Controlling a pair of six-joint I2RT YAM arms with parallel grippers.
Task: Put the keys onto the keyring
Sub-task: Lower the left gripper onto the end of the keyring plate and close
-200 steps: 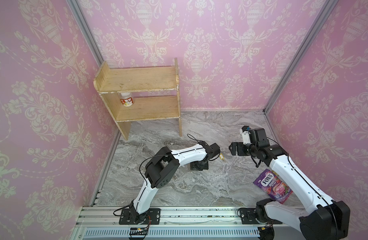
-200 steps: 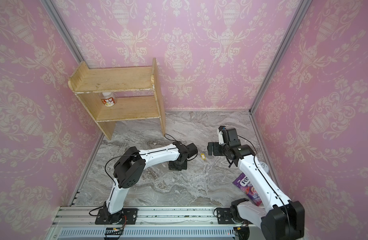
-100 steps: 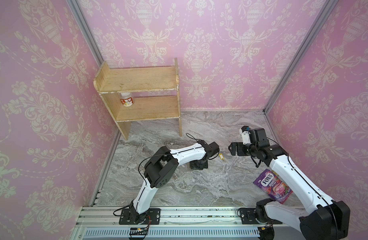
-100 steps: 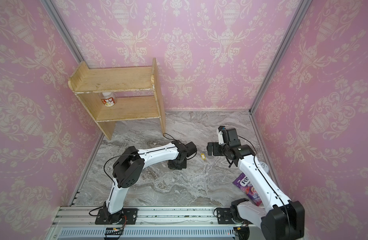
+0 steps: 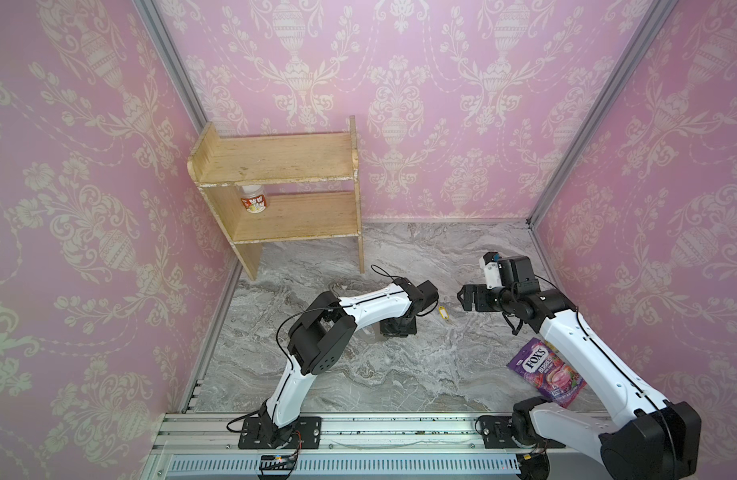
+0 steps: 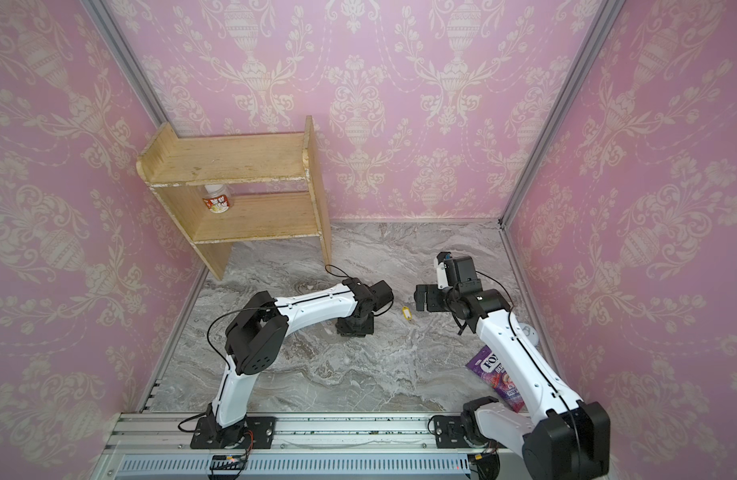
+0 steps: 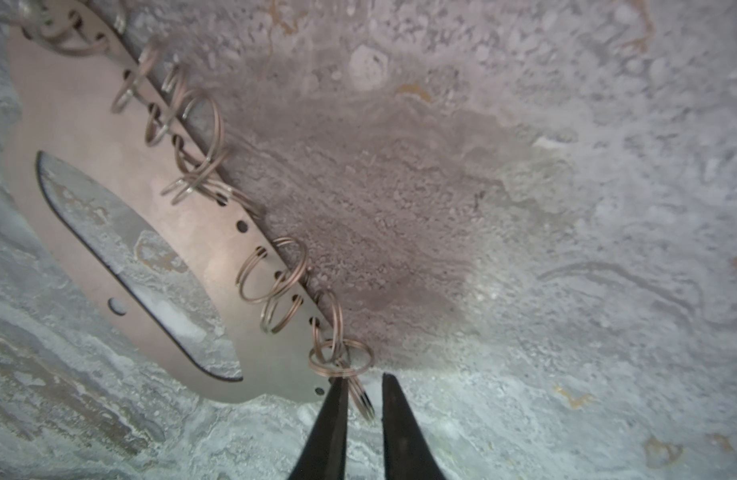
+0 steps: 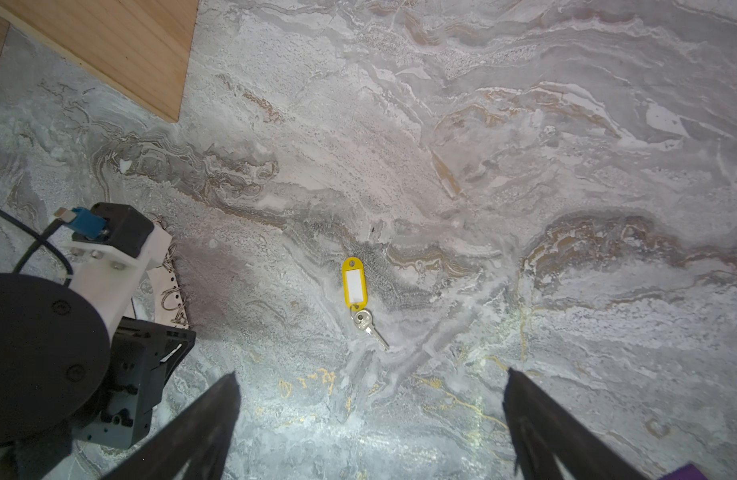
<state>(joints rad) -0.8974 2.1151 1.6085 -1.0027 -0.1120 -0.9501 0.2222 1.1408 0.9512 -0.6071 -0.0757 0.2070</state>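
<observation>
The keys lie flat on the marble floor: a yellow tag (image 8: pixel 354 284) with a pale window, joined to a small silver key (image 8: pixel 368 326). Both top views show them between the two arms (image 5: pixel 442 312) (image 6: pixel 405 312). The keyring, a flat grey plate (image 7: pixel 67 108) with an oval cut-out and several metal rings along one edge, lies under my left arm. My left gripper (image 7: pixel 363 379) points down at the plate's end, jaws a little apart. One ring (image 7: pixel 360 399) stands between them, touching only one finger. My right gripper (image 8: pixel 371 374) hovers wide open above the keys, holding nothing.
A wooden shelf (image 5: pixel 283 195) stands at the back left with a small jar (image 5: pixel 254 201) on its lower board. A purple candy bag (image 5: pixel 545 370) lies by the right arm. Pink walls close in on three sides.
The left gripper's jaws have parted slightly over the keyring, and its wrist has shifted a little. The right arm and the keys have not moved.
</observation>
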